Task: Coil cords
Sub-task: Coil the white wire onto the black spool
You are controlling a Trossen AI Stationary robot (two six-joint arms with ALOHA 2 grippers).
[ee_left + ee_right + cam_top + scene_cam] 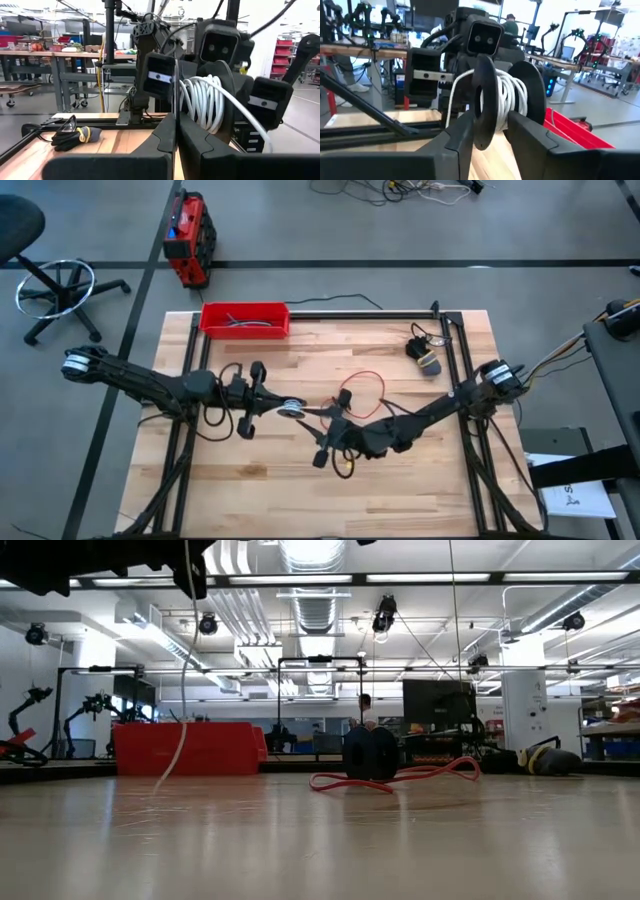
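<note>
Wooden desk [400,490] under both arms, workshop behind. Mid-desk, left gripper [283,408] and right gripper [318,413] met above surface, left clamped on spool's disc, right still open around spool of white cord [202,102], wound in coil between black discs [485,102]. Just beyond, red cord [366,392] lay in loose loops on desk. Farther back, red tray [245,319] at desk edge, black glove [424,356] near right corner.

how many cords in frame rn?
2. The white cord is wound on a spool held up between the left gripper and the right gripper at mid-table. The red cord lies looped on the table behind them.
</note>
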